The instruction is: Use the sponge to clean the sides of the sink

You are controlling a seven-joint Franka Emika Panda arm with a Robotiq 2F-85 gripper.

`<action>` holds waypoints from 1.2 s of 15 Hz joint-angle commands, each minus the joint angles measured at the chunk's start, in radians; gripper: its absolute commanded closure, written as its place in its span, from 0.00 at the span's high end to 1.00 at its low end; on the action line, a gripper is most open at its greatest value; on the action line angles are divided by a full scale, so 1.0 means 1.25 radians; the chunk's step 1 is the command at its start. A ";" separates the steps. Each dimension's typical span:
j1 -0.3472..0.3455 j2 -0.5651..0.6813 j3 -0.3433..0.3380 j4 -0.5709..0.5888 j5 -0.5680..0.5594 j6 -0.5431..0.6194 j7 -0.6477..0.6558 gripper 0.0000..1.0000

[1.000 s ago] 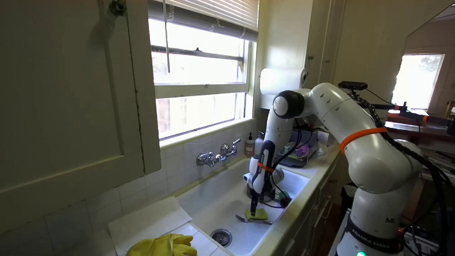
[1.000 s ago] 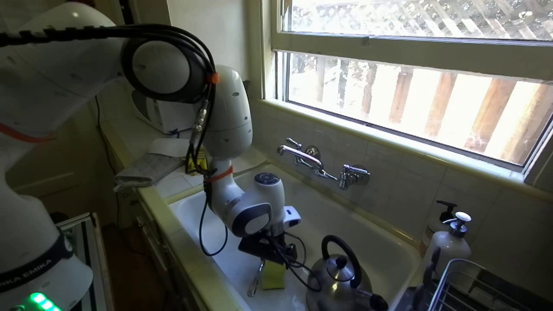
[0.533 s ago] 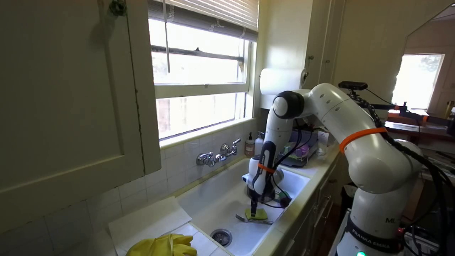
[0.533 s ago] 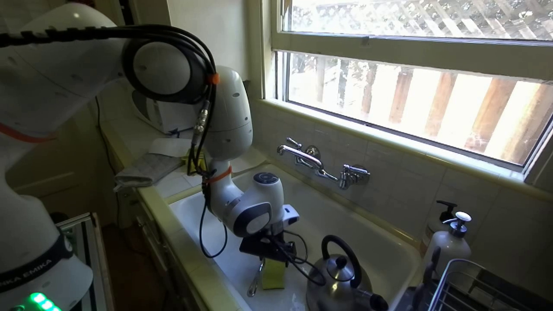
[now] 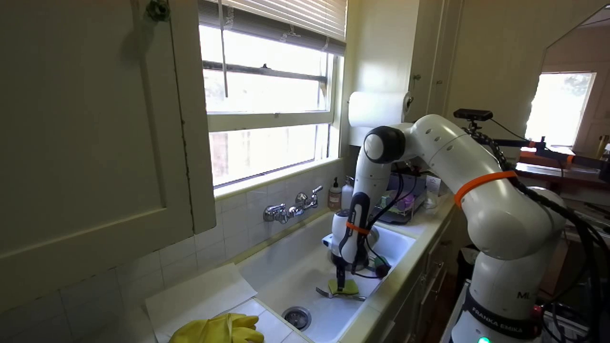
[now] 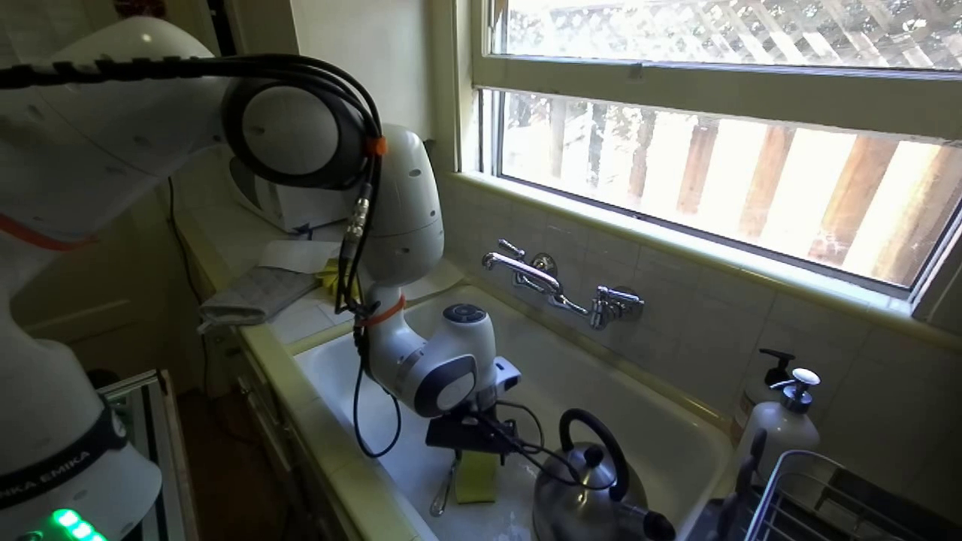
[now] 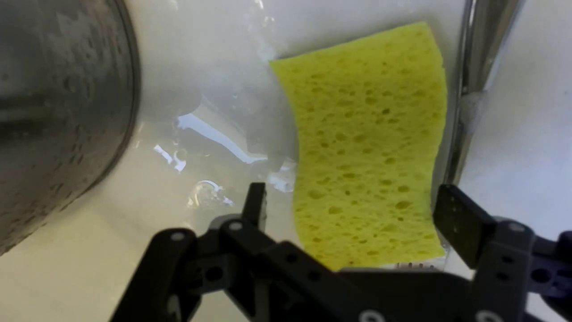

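One yellow cellulose sponge [image 7: 371, 147] lies on the floor of the sink [image 5: 269, 264], beneath the gripper [image 7: 352, 196], and its long axis runs up and down the wrist view, crosswise to the way the jaws close. Those jaws stand spread, holding nothing, astride its narrow width near one end; closing from there should, I judge, pinch it side to side.

Counting from the left of the wrist view: one steel tea kettle [image 7: 58, 120], apart from the sponge; one finger [image 7: 255, 205], with a gap before the yellow edge; the sponge itself; a second finger [image 7: 464, 225] right at the opposite edge (touching or not, I cannot tell); one metal utensil [image 7: 476, 76] alongside, near enough that it might get caught too.

Left to right in an exterior view: yellow rubber gloves [image 5: 217, 328], bunched so that I cannot count them, one wall-mounted faucet [image 5: 294, 208], one drain [image 5: 296, 318], two pump bottles [image 5: 334, 196].
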State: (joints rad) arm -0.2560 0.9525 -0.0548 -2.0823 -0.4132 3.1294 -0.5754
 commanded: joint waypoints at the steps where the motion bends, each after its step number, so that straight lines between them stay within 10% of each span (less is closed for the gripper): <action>1: 0.005 0.031 -0.007 0.024 -0.028 0.013 -0.018 0.64; 10: 0.003 0.014 0.007 0.005 -0.018 -0.005 -0.033 0.02; 18: -0.036 -0.037 0.042 -0.051 -0.014 0.007 -0.033 0.01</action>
State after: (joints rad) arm -0.2643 0.9535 -0.0320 -2.0886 -0.4216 3.1293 -0.6152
